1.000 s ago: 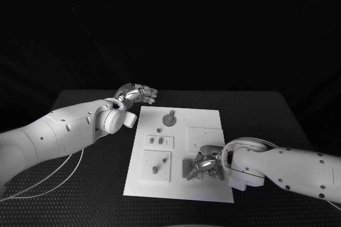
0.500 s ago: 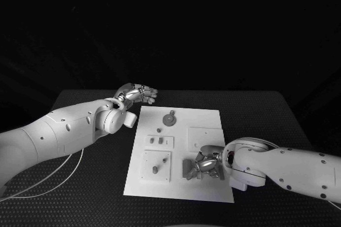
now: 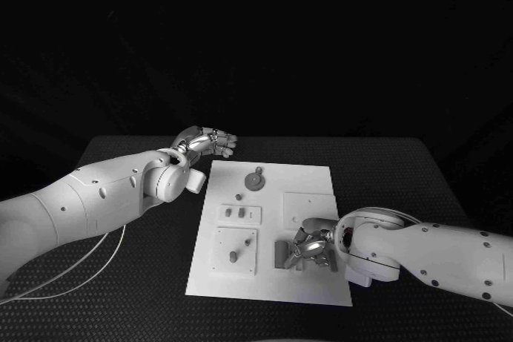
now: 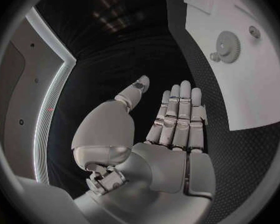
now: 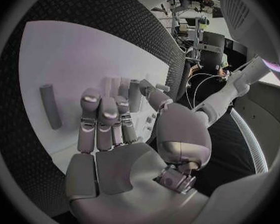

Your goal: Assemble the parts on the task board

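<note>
1. White, the task board (image 3: 310, 186) lies in the middle of the black table (image 3: 428, 171), its long side running away from me.
2. My left hand (image 3: 210, 141) hangs over the bare table just beyond the board's far left corner. In the left wrist view my left hand (image 4: 171, 129) has its fingers straight and side by side, the thumb apart, and nothing in it.
3. From that wrist I see a toothed gear (image 4: 228, 46) lying flat on the board with a small peg just beside it; in the head view this gear (image 3: 254, 180) sits near the board's far end.
4. My right hand (image 3: 308, 251) is low over the near right part of the board, fingers curled toward a grey part (image 3: 283, 257) that lies there.
5. In the right wrist view my right hand (image 5: 115, 129) has its fingers bent in, and a grey cylinder (image 5: 51, 107) lies on the board apart from them.
6. My right hand grips no part.
7. On the board's left half, small parts sit in 2 square insets (image 3: 237, 247).
</note>
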Robot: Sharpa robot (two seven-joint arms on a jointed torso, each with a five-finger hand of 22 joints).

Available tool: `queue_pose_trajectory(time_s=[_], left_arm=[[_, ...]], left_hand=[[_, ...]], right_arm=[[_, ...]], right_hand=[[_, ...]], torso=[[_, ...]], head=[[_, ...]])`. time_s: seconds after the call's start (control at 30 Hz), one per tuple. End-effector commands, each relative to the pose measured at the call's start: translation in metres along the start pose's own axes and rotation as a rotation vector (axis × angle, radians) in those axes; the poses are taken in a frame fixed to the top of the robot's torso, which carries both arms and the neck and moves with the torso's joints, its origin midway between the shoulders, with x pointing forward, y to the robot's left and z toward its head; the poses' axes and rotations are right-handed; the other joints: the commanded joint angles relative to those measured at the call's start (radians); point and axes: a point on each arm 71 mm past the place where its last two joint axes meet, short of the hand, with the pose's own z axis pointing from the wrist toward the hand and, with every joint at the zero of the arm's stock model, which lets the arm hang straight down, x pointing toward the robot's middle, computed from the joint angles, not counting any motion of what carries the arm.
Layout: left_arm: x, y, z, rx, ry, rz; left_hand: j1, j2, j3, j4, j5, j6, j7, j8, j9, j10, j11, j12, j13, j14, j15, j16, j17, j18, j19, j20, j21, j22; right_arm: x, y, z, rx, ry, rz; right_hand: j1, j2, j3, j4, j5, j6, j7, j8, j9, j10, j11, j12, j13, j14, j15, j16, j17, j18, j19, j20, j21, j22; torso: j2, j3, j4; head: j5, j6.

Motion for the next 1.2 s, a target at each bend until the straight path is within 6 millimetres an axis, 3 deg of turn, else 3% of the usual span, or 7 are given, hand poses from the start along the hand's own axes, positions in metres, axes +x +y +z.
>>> queue_pose_trajectory(time_s=[0.03,0.5,0.57,0.73,0.87,1.07,1.2], left_arm=[[0.002,-0.001,0.000,0.007,0.012,-0.007],[0.002,-0.001,0.000,0.007,0.012,-0.007],[0.002,-0.001,0.000,0.006,0.011,-0.007],[0.001,-0.001,0.000,0.006,0.011,-0.007],[0.000,-0.001,0.000,0.006,0.009,-0.006],[0.000,-0.001,0.000,0.007,0.010,-0.007],[0.000,-0.001,-0.001,0.011,0.010,-0.007]], left_hand=[[-0.006,0.003,0.000,0.004,-0.004,-0.002,-0.005,0.004,-0.001,0.000,0.002,0.004,-0.001,0.000,0.008,-0.003,0.002,0.014,0.006,0.000,-0.005,0.002],[-0.006,0.004,0.000,0.005,-0.004,-0.001,-0.006,0.005,-0.001,0.000,0.002,0.005,-0.002,0.001,0.008,-0.005,0.003,0.014,0.007,0.000,-0.006,0.002],[-0.006,0.004,0.000,0.005,-0.004,-0.001,-0.006,0.005,-0.001,0.000,0.002,0.005,-0.002,0.001,0.008,-0.005,0.004,0.014,0.007,0.000,-0.006,0.002],[-0.006,0.004,0.000,0.005,-0.004,-0.001,-0.006,0.005,-0.002,0.000,0.002,0.005,-0.002,0.001,0.008,-0.005,0.004,0.014,0.007,0.000,-0.006,0.003],[-0.005,0.004,0.000,0.005,-0.004,-0.001,-0.006,0.006,-0.002,0.000,0.002,0.005,-0.002,0.001,0.008,-0.005,0.004,0.014,0.007,0.000,-0.006,0.003],[-0.005,0.003,0.000,0.005,-0.005,-0.001,-0.006,0.006,-0.002,0.000,0.002,0.005,-0.003,0.001,0.008,-0.006,0.005,0.014,0.007,0.000,-0.007,0.003],[-0.006,0.004,0.000,0.005,-0.005,0.000,-0.006,0.006,-0.002,0.001,0.002,0.005,-0.003,0.001,0.008,-0.006,0.005,0.014,0.007,0.000,-0.007,0.003]], right_arm=[[-0.002,-0.005,0.000,0.023,-0.025,-0.028],[-0.003,-0.004,0.001,0.021,-0.040,-0.050],[-0.003,-0.005,0.000,0.016,-0.037,-0.040],[-0.004,-0.008,-0.004,-0.012,-0.038,0.001],[-0.012,-0.009,-0.012,-0.049,-0.069,0.027],[-0.039,-0.018,-0.026,-0.046,-0.143,0.048],[-0.052,-0.034,-0.031,0.001,-0.159,0.051]], right_hand=[[0.011,0.001,0.008,-0.001,-0.006,0.006,0.001,0.005,0.001,0.006,-0.003,-0.005,-0.001,0.005,-0.004,-0.007,0.001,0.019,0.006,-0.004,-0.005,-0.002],[0.015,0.000,0.024,0.001,-0.004,0.011,0.001,0.005,0.001,0.010,-0.003,-0.006,-0.002,0.009,-0.004,-0.008,0.000,0.019,0.009,-0.001,-0.004,-0.002],[0.011,-0.011,0.025,0.003,-0.004,0.012,0.001,0.004,0.001,0.011,-0.003,-0.006,-0.002,0.011,-0.003,-0.009,0.000,0.019,0.009,0.000,-0.004,-0.002],[-0.034,-0.075,0.002,0.034,0.000,0.002,0.006,-0.006,-0.004,0.006,0.002,-0.011,-0.003,0.011,0.001,-0.013,-0.001,0.019,0.009,0.005,-0.005,-0.004],[-0.070,-0.088,-0.047,0.044,0.002,-0.024,0.013,-0.020,-0.007,-0.003,0.008,-0.010,0.001,0.006,0.005,-0.015,0.002,0.019,0.001,0.001,-0.008,-0.004],[-0.077,-0.070,-0.076,0.043,0.013,-0.026,0.013,-0.020,-0.003,-0.006,0.008,-0.006,0.004,0.004,0.005,-0.015,0.005,0.019,-0.002,-0.005,-0.009,-0.003],[-0.040,-0.034,-0.064,0.030,-0.004,-0.022,0.011,-0.017,-0.001,0.000,0.006,-0.003,0.004,0.007,0.003,-0.015,0.006,0.019,0.003,-0.009,-0.008,-0.004]], torso=[[0.000,-0.0007,0.0003],[0.000,-0.0005,0.0000],[0.000,-0.0005,-0.0001],[0.000,-0.0002,0.0003],[-0.001,-0.0002,0.0000],[-0.001,-0.0009,-0.0010],[0.000,-0.0008,-0.0008]], head=[[0.001,-0.001],[0.001,-0.001],[0.000,0.000],[0.000,0.001],[-0.003,0.004],[-0.007,0.009],[-0.012,0.012]])
